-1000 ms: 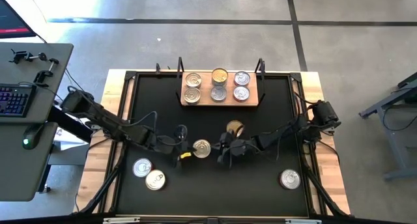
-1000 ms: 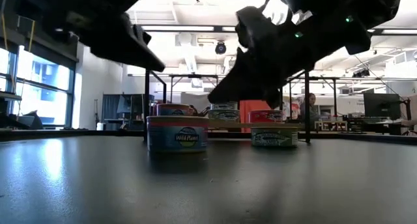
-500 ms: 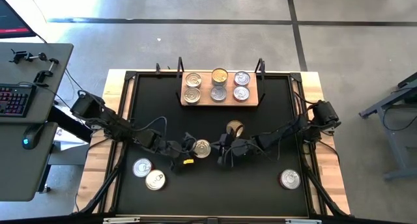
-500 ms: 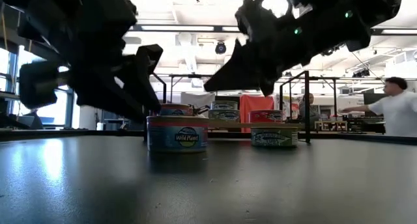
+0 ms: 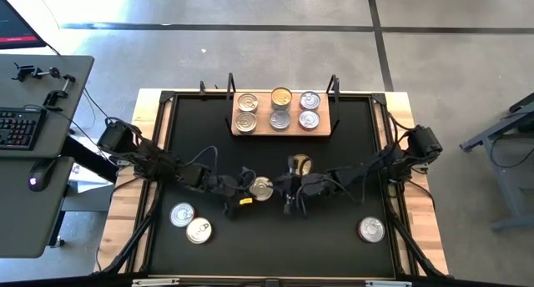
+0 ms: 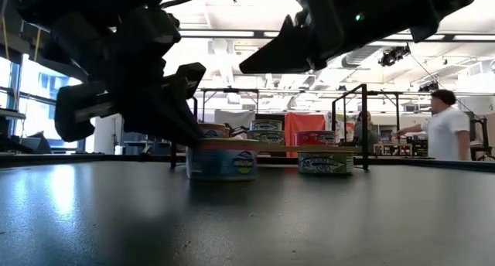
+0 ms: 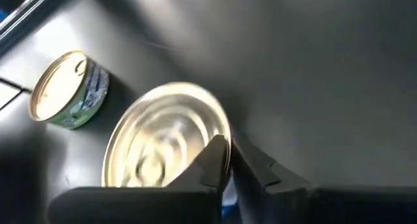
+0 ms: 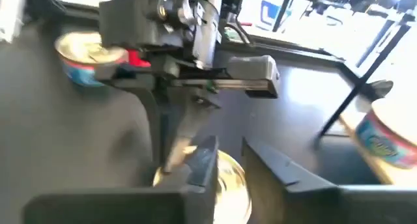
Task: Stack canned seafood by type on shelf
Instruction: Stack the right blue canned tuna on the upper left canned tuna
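A silver-lidded tin (image 5: 261, 188) stands flat on the black mat, mid-table, with a gold-lidded tin (image 5: 300, 164) just beyond it. My left gripper (image 7: 229, 146) is shut and reaches the silver tin (image 7: 166, 142) from the table's left. My right gripper (image 8: 225, 157) hangs open above that tin's right side, well clear of it, as the low view shows (image 6: 246, 67). The shelf (image 5: 284, 133) at the far side carries six tins, which rest flat on its wood board. My left gripper pushes with its shut fingers (image 7: 215, 160) against the silver tin's rim (image 7: 207, 129) on the side facing the table's left. The fingers slant down from the left. The tin stands upright with its bottom on the mat.
Two silver-lidded tins (image 5: 182, 214) (image 5: 198, 230) lie near the mat's front left and one (image 5: 371, 229) at the front right. The shelf's black upright posts (image 5: 334, 85) rise at its ends. A person (image 6: 445, 131) stands in the room behind.
My left gripper has sunk and gone toward the table's right, rolling as it went, and has reached the silver tin. The tin has slid a little toward the table's right, still flat on the mat. My right gripper has risen and rolled above the tin.
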Robot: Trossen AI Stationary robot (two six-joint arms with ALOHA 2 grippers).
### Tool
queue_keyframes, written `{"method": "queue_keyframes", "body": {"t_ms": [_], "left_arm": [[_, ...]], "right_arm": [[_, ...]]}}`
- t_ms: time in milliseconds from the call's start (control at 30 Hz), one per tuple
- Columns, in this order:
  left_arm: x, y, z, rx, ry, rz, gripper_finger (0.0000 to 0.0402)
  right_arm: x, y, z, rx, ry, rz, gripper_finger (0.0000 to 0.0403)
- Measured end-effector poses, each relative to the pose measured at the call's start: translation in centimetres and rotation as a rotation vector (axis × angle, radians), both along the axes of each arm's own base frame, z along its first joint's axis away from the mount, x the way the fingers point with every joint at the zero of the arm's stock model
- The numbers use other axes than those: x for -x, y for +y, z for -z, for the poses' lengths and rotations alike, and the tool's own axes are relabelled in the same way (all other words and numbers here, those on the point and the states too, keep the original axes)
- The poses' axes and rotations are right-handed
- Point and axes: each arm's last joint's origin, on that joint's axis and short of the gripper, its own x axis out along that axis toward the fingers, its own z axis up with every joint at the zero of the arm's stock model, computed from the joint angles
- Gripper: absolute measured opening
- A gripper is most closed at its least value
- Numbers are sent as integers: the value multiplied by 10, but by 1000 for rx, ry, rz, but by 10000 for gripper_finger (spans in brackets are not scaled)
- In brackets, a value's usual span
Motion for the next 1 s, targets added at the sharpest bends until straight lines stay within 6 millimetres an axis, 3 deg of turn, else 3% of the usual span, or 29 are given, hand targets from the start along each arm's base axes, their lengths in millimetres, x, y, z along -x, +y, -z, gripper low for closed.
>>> {"method": "queue_keyframes", "body": {"t_ms": [267,433,567,700,1000], "left_arm": [[-11,19,-10,209,-96,-148,2],[-15,27,-15,284,-141,-174,1],[-16,31,-16,320,-151,-185,1],[-17,31,-18,328,-167,-176,1],[-18,33,-20,329,-189,-184,0]], "right_arm": [[3,-5,9,294,138,-52,189],[8,-10,17,439,267,-35,240],[16,-9,30,526,422,-114,259],[18,-11,46,513,504,-86,261],[-1,-4,56,417,309,-65,261]]}}
